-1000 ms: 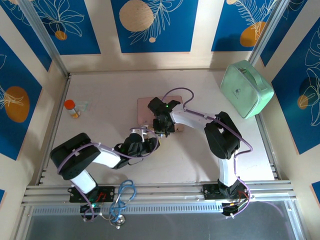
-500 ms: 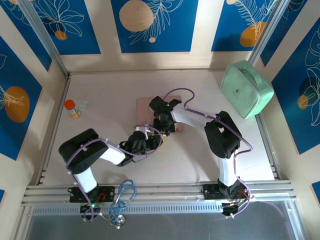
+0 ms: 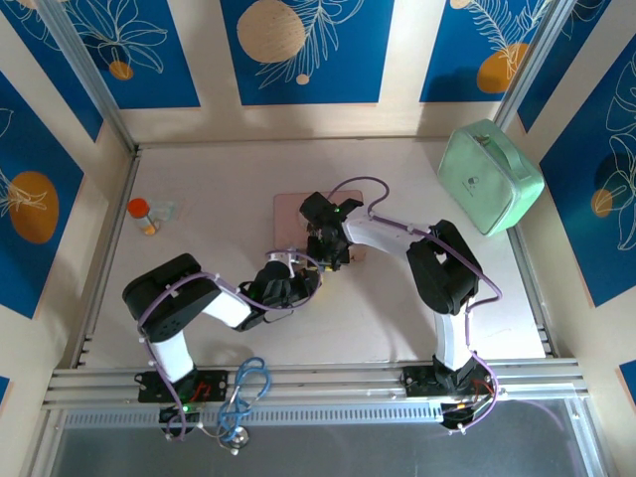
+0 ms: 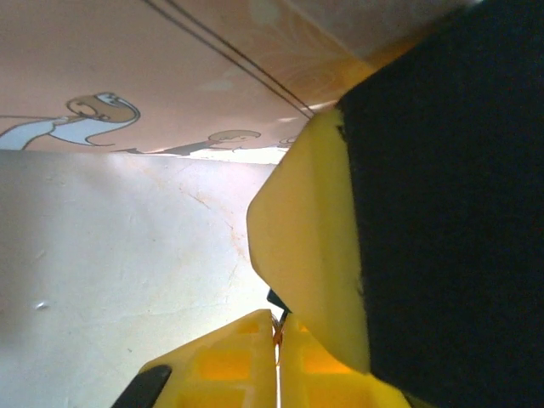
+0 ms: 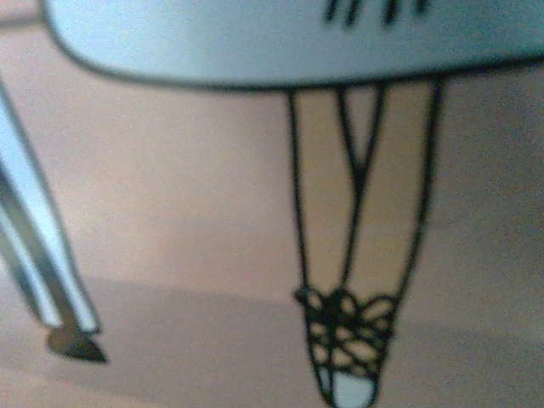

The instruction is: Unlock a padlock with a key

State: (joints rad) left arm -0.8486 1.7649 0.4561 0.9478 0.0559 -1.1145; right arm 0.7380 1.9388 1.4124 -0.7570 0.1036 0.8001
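Seen from above, my left gripper (image 3: 301, 281) sits just in front of the pink picture box (image 3: 293, 214), and my right gripper (image 3: 328, 254) hangs over the box's near edge, almost touching it. In the left wrist view my yellow fingers (image 4: 229, 365) are pressed together, with a thin dark metal tip, apparently the key (image 4: 277, 301), poking out between them. A large yellow and black finger (image 4: 314, 255) of the other gripper stands right against that tip. The teal padlock is hidden. The right wrist view is a blurred close-up of the box's drawing (image 5: 344, 327).
A mint-green case (image 3: 490, 177) lies at the back right. An orange-capped bottle (image 3: 142, 214) stands at the left beside a small clear item (image 3: 165, 210). White table (image 4: 127, 272) stretches left of my left gripper.
My left arm's elbow has swung right and its gripper has crept closer to the right gripper. The right gripper has shifted slightly to the right.
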